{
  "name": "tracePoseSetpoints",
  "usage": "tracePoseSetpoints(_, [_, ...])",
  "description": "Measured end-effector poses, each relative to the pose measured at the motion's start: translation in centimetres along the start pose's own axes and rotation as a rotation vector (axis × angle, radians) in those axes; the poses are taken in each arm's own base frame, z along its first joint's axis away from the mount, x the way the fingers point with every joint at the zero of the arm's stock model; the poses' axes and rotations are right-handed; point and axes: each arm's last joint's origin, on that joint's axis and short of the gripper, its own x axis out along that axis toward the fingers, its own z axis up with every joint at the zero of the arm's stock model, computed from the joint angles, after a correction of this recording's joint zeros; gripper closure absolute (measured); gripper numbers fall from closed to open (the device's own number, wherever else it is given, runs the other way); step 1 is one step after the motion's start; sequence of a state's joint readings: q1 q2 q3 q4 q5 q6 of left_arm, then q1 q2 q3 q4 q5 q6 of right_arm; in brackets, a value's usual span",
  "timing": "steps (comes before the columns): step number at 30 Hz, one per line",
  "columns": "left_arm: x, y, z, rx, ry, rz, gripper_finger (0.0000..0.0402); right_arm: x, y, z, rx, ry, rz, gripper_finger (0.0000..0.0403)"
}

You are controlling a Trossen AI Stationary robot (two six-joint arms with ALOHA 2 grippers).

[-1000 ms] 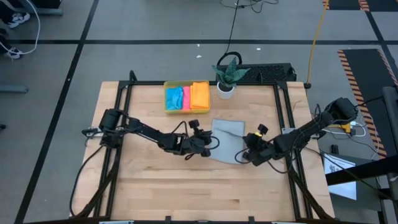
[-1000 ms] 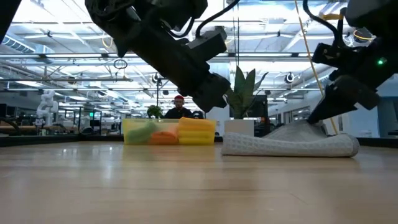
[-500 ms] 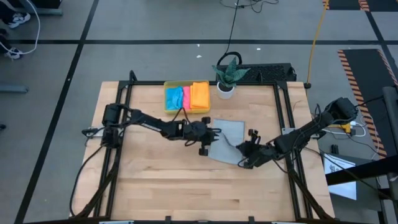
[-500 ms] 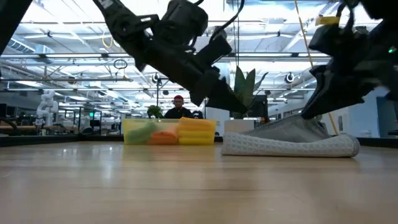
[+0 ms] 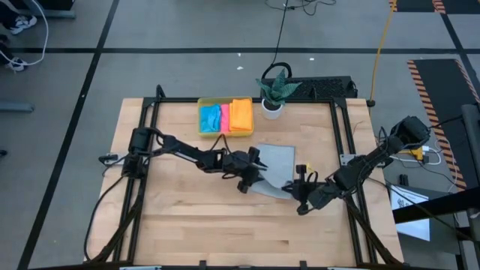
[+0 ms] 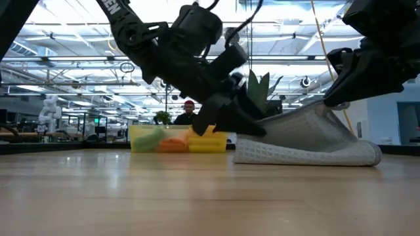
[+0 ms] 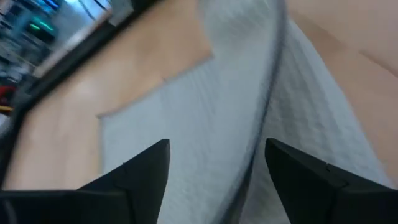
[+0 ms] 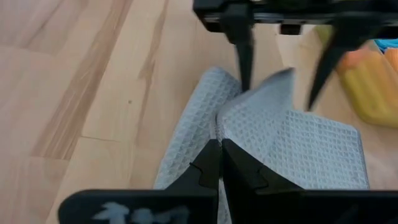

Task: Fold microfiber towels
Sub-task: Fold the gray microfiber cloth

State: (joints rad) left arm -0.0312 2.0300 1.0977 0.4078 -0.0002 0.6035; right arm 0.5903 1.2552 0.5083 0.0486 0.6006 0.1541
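Cloth of light grey waffle-weave microfiber (image 5: 274,169) lay mid-table, its five o'clock corner pinched by the right gripper (image 5: 301,196); left gripper (image 5: 256,166) stood spread at its nine o'clock edge. At twelve o'clock, translucent yellow plastic tray (image 5: 201,118) held blue, pink and orange cloths (image 5: 225,117).

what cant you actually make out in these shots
- Yellow towel: not seen. In the high view the tray shows only blue, pink and orange ones.
- Tray contents, low view: too small and blurred behind its wall.
- Grey towel far edge, low view: hidden by the left claw.
- Grey towel weave, left wrist view: motion blur.
- Right claw grip, high view: too small.
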Motion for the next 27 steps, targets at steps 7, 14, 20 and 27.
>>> tracePoseSetpoints(7, [-0.1, -0.4, -1.0, -0.004, 0.151, 0.031, 0.0155, 0.0, -0.2, 0.0, 0.011, -0.003, -0.052, 0.0403])
tracePoseSetpoints(14, [-0.1, -0.4, -1.1, -0.011, 0.186, 0.065, 0.0229, 0.0, -0.2, -0.2, 0.030, 0.011, -0.063, 0.0403])
tracePoseSetpoints(20, [-0.2, -0.9, -1.1, 0.005, 0.275, 0.145, 0.0341, -0.3, -0.7, -0.7, 0.073, 0.040, -0.155, 0.0403])
tracePoseSetpoints(27, [-0.8, -0.6, 0.4, 0.015, 0.278, 0.238, 0.0389, -2.0, -2.4, -0.4, 0.165, -0.014, -0.314, 0.0403])
